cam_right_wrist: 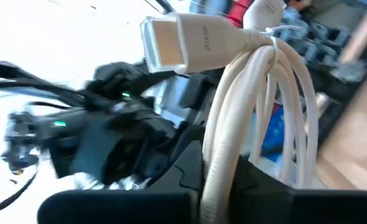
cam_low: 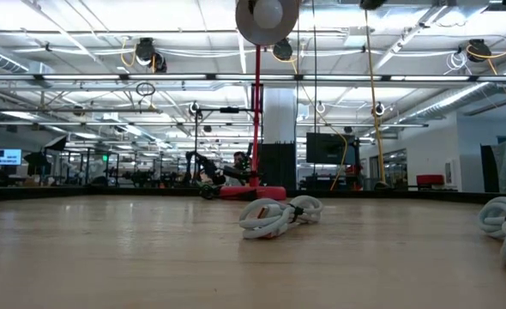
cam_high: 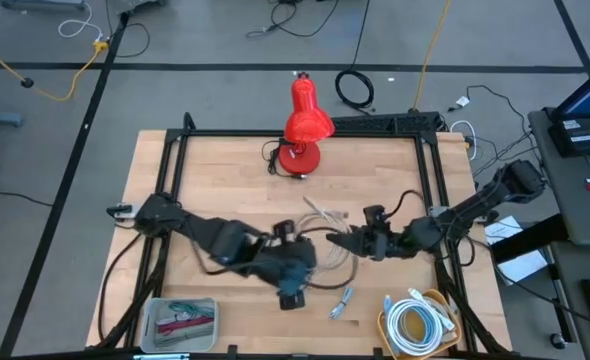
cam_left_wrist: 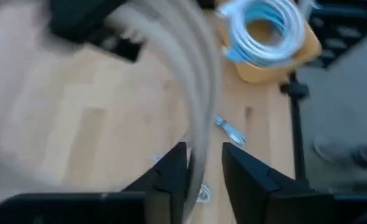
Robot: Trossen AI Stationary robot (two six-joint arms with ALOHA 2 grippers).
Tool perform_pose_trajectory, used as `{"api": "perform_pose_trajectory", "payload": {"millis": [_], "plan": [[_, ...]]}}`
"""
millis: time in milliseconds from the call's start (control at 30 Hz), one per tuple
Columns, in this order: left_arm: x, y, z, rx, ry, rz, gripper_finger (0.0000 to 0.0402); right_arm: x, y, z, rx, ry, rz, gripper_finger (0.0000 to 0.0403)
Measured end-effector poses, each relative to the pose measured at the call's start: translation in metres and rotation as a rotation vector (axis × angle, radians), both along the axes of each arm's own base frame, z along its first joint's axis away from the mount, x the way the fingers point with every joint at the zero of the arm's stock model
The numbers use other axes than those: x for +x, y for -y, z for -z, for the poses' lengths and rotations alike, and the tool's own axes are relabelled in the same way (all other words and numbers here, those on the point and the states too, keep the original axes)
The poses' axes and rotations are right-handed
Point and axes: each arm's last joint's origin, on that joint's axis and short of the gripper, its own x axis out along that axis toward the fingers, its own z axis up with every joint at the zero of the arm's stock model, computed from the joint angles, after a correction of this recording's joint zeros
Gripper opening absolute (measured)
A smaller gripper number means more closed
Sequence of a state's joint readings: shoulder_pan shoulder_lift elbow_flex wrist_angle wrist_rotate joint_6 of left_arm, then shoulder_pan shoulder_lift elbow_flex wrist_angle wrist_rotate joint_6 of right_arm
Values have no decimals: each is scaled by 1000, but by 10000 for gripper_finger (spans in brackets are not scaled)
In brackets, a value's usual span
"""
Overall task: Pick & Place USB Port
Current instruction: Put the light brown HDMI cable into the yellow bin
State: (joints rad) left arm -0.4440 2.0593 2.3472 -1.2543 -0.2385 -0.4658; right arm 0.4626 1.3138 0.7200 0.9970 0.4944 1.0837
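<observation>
A bundle of white USB cable, tied near its flat white plug (cam_right_wrist: 171, 43), hangs between my two grippers over the middle of the table. My right gripper (cam_high: 347, 240) (cam_right_wrist: 224, 165) is shut on it. My left gripper (cam_high: 297, 265) (cam_left_wrist: 204, 152) faces it from the left, and the same pale strands (cam_left_wrist: 199, 93) run between its nearly shut fingers. The high view shows the bundle between both gripper heads. A second pale cable bundle (cam_high: 325, 213) (cam_low: 279, 215) lies flat on the wood below them. My left gripper has the bundle's strands (cam_left_wrist: 196, 165) between its two fingers, which lie across them. The strands rise away from the fingers, clear of the table. Whether both pads touch I cannot tell. My right gripper pinches the looped strands (cam_right_wrist: 218, 155) between its two fingers, below the tie. The loop and its plug stand up above the fingers, lifted clear of the table.
A red desk lamp (cam_high: 305, 125) stands at the far middle. A yellow bowl with a white coil (cam_high: 415, 322) (cam_left_wrist: 264, 37) sits near right, a tray of small parts (cam_high: 180, 322) near left. A small metal connector (cam_high: 342, 300) (cam_left_wrist: 230, 130) lies on the wood. Black frame rails (cam_high: 175, 170) edge the table.
</observation>
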Motion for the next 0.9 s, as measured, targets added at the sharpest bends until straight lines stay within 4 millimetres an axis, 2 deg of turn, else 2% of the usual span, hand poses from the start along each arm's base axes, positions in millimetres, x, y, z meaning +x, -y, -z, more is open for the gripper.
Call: {"api": "perform_pose_trajectory", "payload": {"millis": [200, 300, 367, 467, 633, 800, 900], "plan": [[-54, 18, -30, 126, 141, -289, 117, -14, -5, -19, 26, 142, -32, 7], [-79, 21, -44, 177, 269, -433, 109, -25, -17, -26, 50, 198, -170, 7], [-91, 20, -48, 210, 279, -467, 100, -36, -31, -28, 65, 196, -315, 7], [-99, 22, -47, 206, 270, -479, 87, -58, -54, -29, 102, 120, -466, 7], [-102, 27, -48, 204, 273, -458, 67, -101, -87, -7, 125, -240, -607, 7], [-101, 29, -46, 198, 256, -446, 49, -147, -108, 15, 173, -479, -627, 7], [-101, 29, -45, 205, 246, -430, 38, -165, -112, 25, 210, -562, -588, 7]]}}
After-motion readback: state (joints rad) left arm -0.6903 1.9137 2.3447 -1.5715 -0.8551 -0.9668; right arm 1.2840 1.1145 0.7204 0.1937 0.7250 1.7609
